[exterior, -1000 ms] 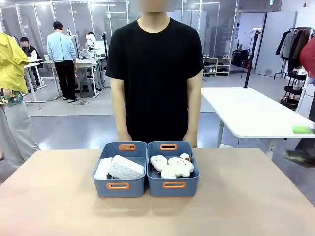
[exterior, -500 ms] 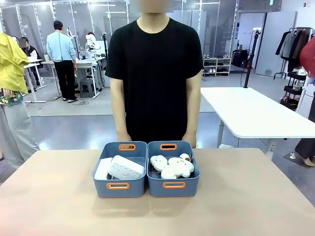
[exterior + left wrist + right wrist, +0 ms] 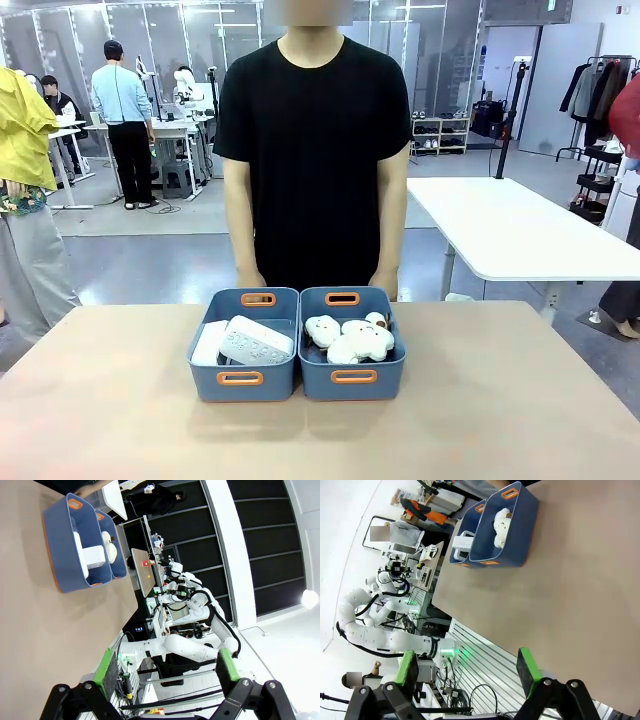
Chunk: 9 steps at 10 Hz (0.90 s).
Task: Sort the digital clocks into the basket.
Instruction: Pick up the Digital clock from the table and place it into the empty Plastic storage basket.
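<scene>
Two white digital clocks lie in the left blue basket point(image 3: 270, 385) at the table's middle. One clock point(image 3: 256, 342) leans with its dotted face up. The other clock point(image 3: 208, 344) lies flat beside it, on the left. From the left wrist, the same basket point(image 3: 56, 550) shows at the upper left with a clock point(image 3: 93, 558) inside. My left gripper point(image 3: 167, 672) is open and holds nothing, far from the bins. My right gripper point(image 3: 468, 667) is open too, over bare table, with a clock point(image 3: 462, 543) visible far off.
An identical blue bin point(image 3: 368, 385) touches the basket's right side and holds white plush toys point(image 3: 352, 340). A person in a black shirt point(image 3: 315, 150) stands at the far edge, hands down behind the bins. Bare tabletop point(image 3: 110, 410) surrounds the bins.
Nothing on the table has moved. My right gripper at the far right of the front view has moved out of sight.
</scene>
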Available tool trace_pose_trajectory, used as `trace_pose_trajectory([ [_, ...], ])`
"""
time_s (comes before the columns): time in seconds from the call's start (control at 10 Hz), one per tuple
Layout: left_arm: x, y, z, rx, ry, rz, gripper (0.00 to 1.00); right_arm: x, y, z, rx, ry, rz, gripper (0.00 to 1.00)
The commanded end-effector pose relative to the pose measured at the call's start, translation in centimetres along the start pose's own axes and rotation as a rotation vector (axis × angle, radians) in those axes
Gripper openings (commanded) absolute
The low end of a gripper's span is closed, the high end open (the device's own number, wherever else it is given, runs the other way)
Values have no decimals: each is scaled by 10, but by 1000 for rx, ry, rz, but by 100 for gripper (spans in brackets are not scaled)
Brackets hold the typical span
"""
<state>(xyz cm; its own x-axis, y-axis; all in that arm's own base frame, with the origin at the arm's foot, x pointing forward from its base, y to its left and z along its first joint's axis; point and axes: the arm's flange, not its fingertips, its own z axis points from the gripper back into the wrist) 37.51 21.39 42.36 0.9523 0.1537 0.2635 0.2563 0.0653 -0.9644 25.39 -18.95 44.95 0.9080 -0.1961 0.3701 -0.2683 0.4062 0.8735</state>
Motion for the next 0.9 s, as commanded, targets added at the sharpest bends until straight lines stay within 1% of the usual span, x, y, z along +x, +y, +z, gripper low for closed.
trace_pose_trajectory([
  [0.0,2,-3,-1,14,-5,-5,100,0,3,0,-21,11,-18,100],
  [0.8,2,-3,-1,14,-5,-5,100,0,3,0,-21,11,-18,100],
])
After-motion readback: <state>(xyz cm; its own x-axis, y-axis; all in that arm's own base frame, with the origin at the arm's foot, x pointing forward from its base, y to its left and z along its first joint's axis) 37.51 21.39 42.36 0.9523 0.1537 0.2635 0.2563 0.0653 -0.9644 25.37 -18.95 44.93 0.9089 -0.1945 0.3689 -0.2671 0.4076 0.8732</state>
